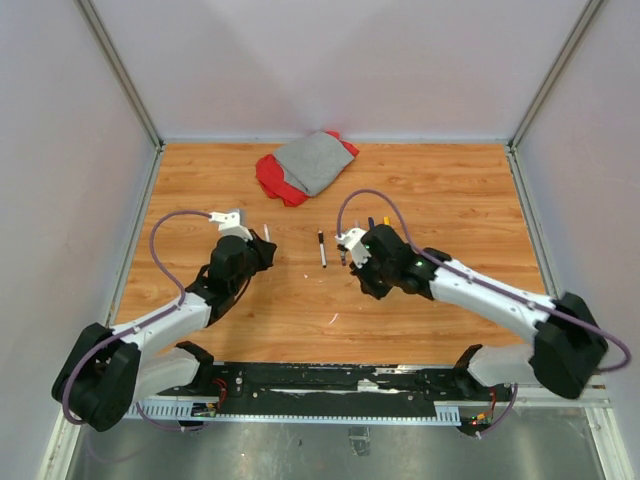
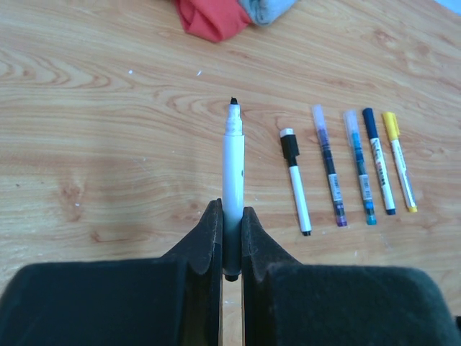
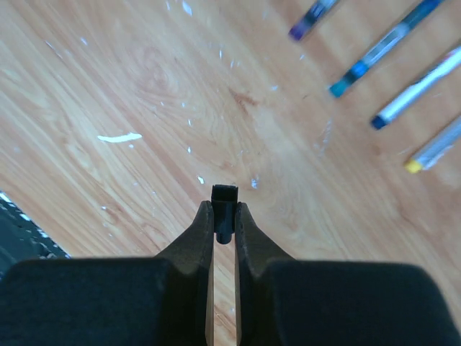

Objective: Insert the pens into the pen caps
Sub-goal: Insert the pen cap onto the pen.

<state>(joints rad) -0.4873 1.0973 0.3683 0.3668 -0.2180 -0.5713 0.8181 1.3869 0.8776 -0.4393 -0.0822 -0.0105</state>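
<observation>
L gripper (image 2: 230, 220) pinches 1 pen (image 2: 233, 162), tip out. R gripper (image 3: 224, 216) pinches black cap (image 3: 224, 193). 5 more pens (image 2: 297, 184) lie nearby.

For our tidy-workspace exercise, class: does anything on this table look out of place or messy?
White scraps are strewn over the table, and a crumpled red and grey cloth lies at its far edge. The loose pens lie in a neat row.

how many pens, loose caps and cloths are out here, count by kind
pens lying flat: 5
pen held in the left fingers: 1
black cap held in the right fingers: 1
red cloth and grey cloth: 2
total: 9
</observation>
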